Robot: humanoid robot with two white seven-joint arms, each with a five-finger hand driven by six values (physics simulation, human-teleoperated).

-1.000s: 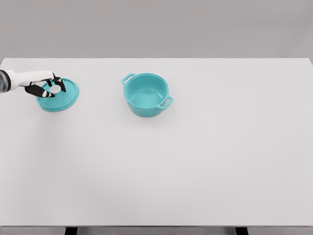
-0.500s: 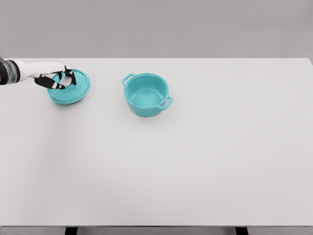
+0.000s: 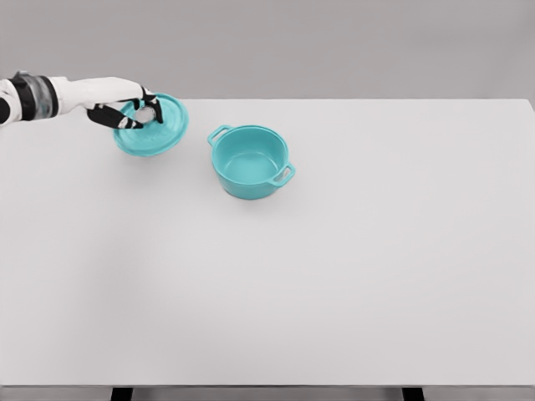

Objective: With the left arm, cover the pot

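Gripping the teal lid (image 3: pixel 153 127) by its pale knob, the left hand (image 3: pixel 132 115) has its dark fingers curled around that knob from above, and the white forearm reaches in from the left edge of the view. Taking the pot (image 3: pixel 249 160) as the landmark, the lid hangs to its left and a little farther back, near the pot but clearly apart from it, with a strip of bare white table (image 3: pixel 334 276) showing between the lid's rim and the pot's nearer side handle. The lid looks tilted, its underside edge turned toward the viewer, and it appears to be off the tabletop, though the soft lighting gives no sharp shadow to confirm how high. The pot itself stands upright and open, its teal interior empty as far as can be seen, with one handle pointing back-left and the other front-right. No right arm shows anywhere. As for progress, I would judge the pickup finished and the carry underway but not complete: the lid is secured in the hand, yet nothing covers the pot's mouth. What remains, by my reckoning, is to bring the lid rightward until it sits over the pot's opening, level it, lower it so the rim seats all the way round, and then let go of the knob.
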